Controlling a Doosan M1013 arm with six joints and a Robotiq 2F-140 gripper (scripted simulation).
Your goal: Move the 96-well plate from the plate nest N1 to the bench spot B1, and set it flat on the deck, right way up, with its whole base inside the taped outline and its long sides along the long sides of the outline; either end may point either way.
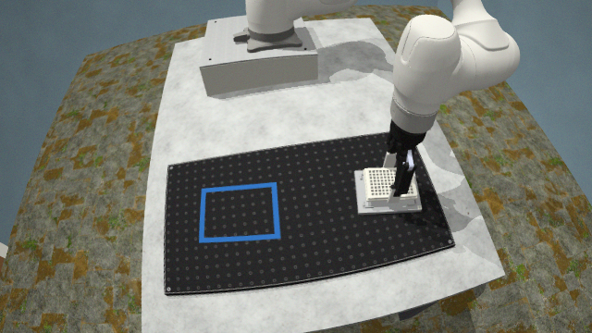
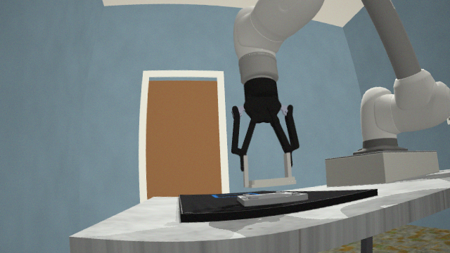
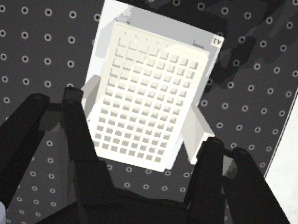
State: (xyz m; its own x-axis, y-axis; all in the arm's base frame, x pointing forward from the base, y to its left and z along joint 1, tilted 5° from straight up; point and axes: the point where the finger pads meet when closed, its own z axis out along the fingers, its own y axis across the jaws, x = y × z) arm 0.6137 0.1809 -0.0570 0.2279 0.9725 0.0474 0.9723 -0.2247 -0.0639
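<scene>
Far left on the black deck [image 1: 324, 259] sat the blue taped outline [image 1: 240, 187] for B1, with nothing in it, long sides running left-right in the top view. It was well apart from the nest, so we judged the carry as a long sideways traverse over the bench [image 1: 194, 116]. To the right, plate nest N1 [image 2: 272, 198] sat on the deck with its pocket vacated. The 96-well plate [image 2: 271, 182] hung just above it, wells up and level, not touching the nest in the exterior view. The end effector [image 2: 268, 172] was closed on the plate, the pale pads [image 3: 196, 139] clamping its two long sides across the short width. That grip made sense to us: the narrower span fits the stroke, and both ends stay free. The wrist pointed straight down, which kept the base parallel to the deck for a flat set-down. The plate's long axis looked roughly aligned with the outline's long sides already, so we expected little or no yaw correction, though the top view hid part of the plate behind the fingers. Our read: lift phase, transfer to B1 not yet begun. Main risk was the plate slipping or tilting in the pads during the traverse.
</scene>
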